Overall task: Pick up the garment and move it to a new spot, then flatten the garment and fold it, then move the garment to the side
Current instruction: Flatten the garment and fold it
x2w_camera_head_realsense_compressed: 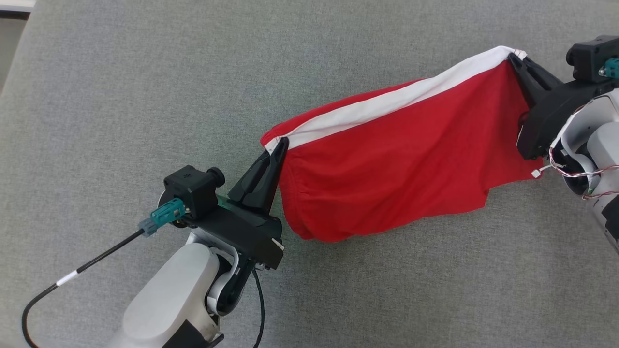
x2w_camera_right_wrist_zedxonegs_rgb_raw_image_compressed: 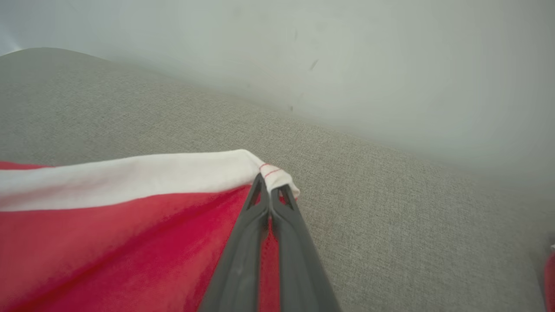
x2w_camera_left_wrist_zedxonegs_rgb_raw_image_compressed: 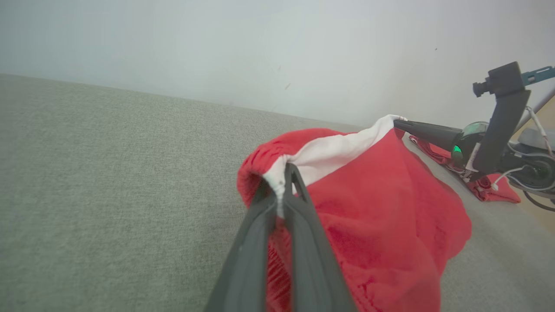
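Red garment (x2w_camera_head_realsense_compressed: 387, 179) is strung between the two sets of jaws over the grey fabric surface (x2w_camera_head_realsense_compressed: 145, 96). Its white band (x2w_camera_head_realsense_compressed: 387, 104) runs along the top edge.

- Left jaws: closed on the end of the white band nearest the left arm. Left wrist view shows the left fingers (x2w_camera_left_wrist_zedxonegs_rgb_raw_image_compressed: 303, 260) pressed together with the white hem pinched at their tips. The band (x2w_camera_left_wrist_zedxonegs_rgb_raw_image_compressed: 329, 151) leads away from them and the red body (x2w_camera_left_wrist_zedxonegs_rgb_raw_image_compressed: 381, 225) hangs beside and below.
- Right jaws: closed on the opposite end of the white band. Right wrist view shows the right fingers (x2w_camera_right_wrist_zedxonegs_rgb_raw_image_compressed: 243, 268) meeting on the stitched corner of the band (x2w_camera_right_wrist_zedxonegs_rgb_raw_image_compressed: 130, 177), with red cloth (x2w_camera_right_wrist_zedxonegs_rgb_raw_image_compressed: 108, 242) falling away below it.
- The band is pulled fairly straight between the two grips, and its right-jaws end sits further up the head view.
- Below the band the cloth sags in a loose pouch. Its lower edge reaches the surface, and a separate red garment lies beyond it, beneath the right wrist in the left wrist view. Can't tell how much of the rest touches down.
- Beyond the band: pale wall (x2w_camera_left_wrist_zedxonegs_rgb_raw_image_compressed: 260, 43).
- A black cable (x2w_camera_head_realsense_compressed: 87, 263) trails from the left wrist, well clear of the band.
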Controlling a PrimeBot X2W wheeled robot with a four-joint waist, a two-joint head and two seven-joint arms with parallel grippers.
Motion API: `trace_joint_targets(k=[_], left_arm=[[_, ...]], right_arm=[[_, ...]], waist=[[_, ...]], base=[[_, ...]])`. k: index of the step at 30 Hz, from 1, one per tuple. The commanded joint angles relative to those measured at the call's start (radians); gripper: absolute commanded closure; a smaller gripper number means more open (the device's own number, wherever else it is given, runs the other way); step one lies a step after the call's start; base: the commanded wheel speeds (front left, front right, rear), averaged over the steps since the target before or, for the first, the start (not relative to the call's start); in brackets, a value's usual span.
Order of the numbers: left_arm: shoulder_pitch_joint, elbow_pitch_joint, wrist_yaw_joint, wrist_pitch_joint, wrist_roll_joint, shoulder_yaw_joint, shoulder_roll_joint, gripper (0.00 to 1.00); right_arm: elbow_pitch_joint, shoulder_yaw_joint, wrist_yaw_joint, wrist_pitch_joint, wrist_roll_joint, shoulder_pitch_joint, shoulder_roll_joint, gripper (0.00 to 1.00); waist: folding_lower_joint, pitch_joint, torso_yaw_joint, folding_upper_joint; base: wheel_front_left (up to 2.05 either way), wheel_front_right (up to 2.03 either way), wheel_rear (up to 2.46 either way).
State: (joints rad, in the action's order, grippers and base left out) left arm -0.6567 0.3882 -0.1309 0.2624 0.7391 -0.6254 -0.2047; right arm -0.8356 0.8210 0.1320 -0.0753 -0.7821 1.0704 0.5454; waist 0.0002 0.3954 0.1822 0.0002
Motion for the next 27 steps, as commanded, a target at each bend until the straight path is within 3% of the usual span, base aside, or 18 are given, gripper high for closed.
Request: trace_joint_targets(k=[1,3,4,5,6,13,18,27], left_arm=[[-0.01,0.002,0.001,0.003,-0.006,-0.002,0.003,1.0],[-0.015,0.008,0.001,0.003,-0.011,-0.007,0.002,1.0],[-0.018,0.011,0.001,0.003,-0.012,-0.009,0.002,0.96],[-0.02,0.016,0.001,0.003,-0.015,-0.01,0.001,0.62],[-0.02,0.022,0.001,0.003,-0.018,-0.011,0.001,0.01],[0.04,0.021,0.001,0.003,-0.095,0.055,-0.005,0.0],[0.143,-0.035,0.013,0.003,-0.194,0.194,0.002,0.0],[0.356,-0.251,0.068,0.003,-0.403,0.491,0.078,0.0]], right_arm=[[-0.01,0.006,-0.003,-0.005,-0.012,0.008,-0.003,1.0],[-0.029,0.022,-0.003,-0.016,-0.021,0.023,-0.009,1.0],[-0.038,0.03,-0.003,-0.023,-0.027,0.027,-0.013,0.76],[-0.046,0.04,-0.003,-0.028,-0.032,0.029,-0.016,0.2],[-0.053,0.05,-0.003,-0.033,-0.039,0.031,-0.018,0.0],[-0.078,0.101,-0.003,-0.08,-0.091,-0.002,-0.009,0.0],[-0.089,0.123,-0.003,-0.113,-0.138,-0.055,0.013,0.0],[-0.123,0.157,-0.003,-0.112,-0.204,-0.137,0.003,0.0]], waist=[[-0.0002,0.003,-0.001,-0.0002],[-0.0002,0.004,-0.003,-0.0002],[-0.0002,0.003,-0.004,-0.0002],[-0.0002,0.001,-0.005,-0.0002],[-0.0002,-0.003,-0.006,-0.0002],[-0.0002,-0.063,-0.014,-0.0002],[-0.0002,-0.109,-0.02,-0.0002],[-0.0002,-0.149,-0.006,-0.0002]], base=[[0.0,0.0,0.0],[0.0,0.0,0.0],[0.0,0.0,0.0],[0.0,0.0,0.0],[0.0,0.0,0.0],[0.0,0.0,0.0],[0.0,0.0,0.0],[0.0,0.0,0.0]])
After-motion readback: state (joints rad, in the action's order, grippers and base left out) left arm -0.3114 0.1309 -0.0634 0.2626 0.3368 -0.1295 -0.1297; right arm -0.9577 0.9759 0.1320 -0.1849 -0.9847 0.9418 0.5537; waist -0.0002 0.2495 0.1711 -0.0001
